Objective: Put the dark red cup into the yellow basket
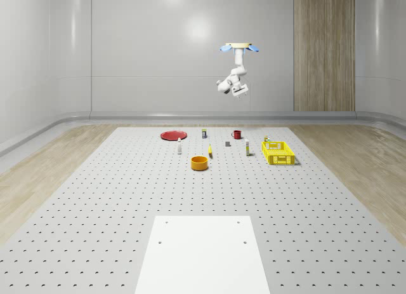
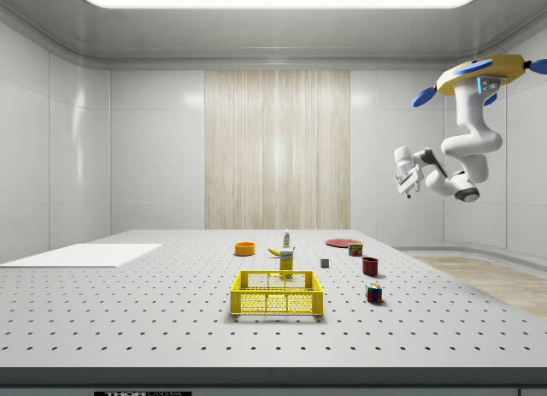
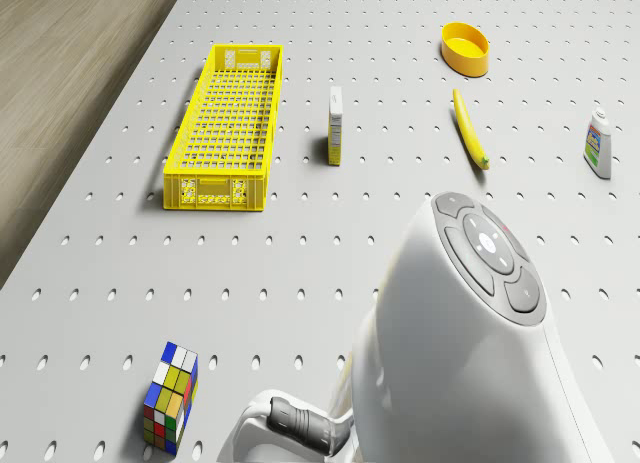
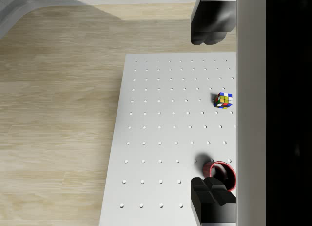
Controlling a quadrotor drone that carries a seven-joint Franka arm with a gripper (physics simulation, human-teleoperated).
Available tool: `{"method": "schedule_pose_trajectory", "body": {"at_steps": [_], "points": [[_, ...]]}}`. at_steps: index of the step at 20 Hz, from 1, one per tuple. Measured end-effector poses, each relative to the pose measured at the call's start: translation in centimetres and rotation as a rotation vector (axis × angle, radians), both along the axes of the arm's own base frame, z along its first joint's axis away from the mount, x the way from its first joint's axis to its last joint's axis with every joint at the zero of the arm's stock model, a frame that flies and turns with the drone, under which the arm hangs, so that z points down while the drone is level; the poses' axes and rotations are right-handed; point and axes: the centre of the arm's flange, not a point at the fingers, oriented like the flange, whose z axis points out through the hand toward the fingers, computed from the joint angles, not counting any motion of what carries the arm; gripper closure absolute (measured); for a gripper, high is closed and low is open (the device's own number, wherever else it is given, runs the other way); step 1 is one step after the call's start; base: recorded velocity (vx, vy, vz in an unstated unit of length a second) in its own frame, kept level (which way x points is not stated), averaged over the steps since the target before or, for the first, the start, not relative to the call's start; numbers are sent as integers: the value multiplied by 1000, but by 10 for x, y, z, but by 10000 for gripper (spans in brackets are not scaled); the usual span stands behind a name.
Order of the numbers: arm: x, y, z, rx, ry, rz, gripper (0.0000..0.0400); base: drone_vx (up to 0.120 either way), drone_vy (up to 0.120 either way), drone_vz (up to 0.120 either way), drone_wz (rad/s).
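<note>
The perforated bench (image 1: 127,199) carries everything, and the drone (image 2: 479,78) hovers high above its far edge, arm folded beneath it. The yellow basket (image 1: 278,153) sits near the bench's edge on the whole-scene view's right. A red plate (image 1: 172,135) lies well apart from it toward the left, an orange bowl (image 1: 200,162) nearer the middle. The dark red cup (image 1: 236,134) stands upright on the bench near its far edge — off to one side of the gripper (image 4: 210,111), whose fingers (image 4: 210,197) are spread wide and hold nothing. A colour cube (image 4: 224,100) rests nearby.
</note>
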Motion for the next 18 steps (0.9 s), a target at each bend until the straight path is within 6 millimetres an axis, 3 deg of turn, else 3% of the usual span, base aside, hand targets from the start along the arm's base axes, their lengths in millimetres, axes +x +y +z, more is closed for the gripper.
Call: {"method": "schedule_pose_trajectory", "body": {"at_steps": [8, 18], "points": [[0, -24, -6, -254, 6, -7, 0, 0, 0, -120, 0], [0, -31, -6, -320, 9, -8, 0, 120, 0, -120, 0]]}}
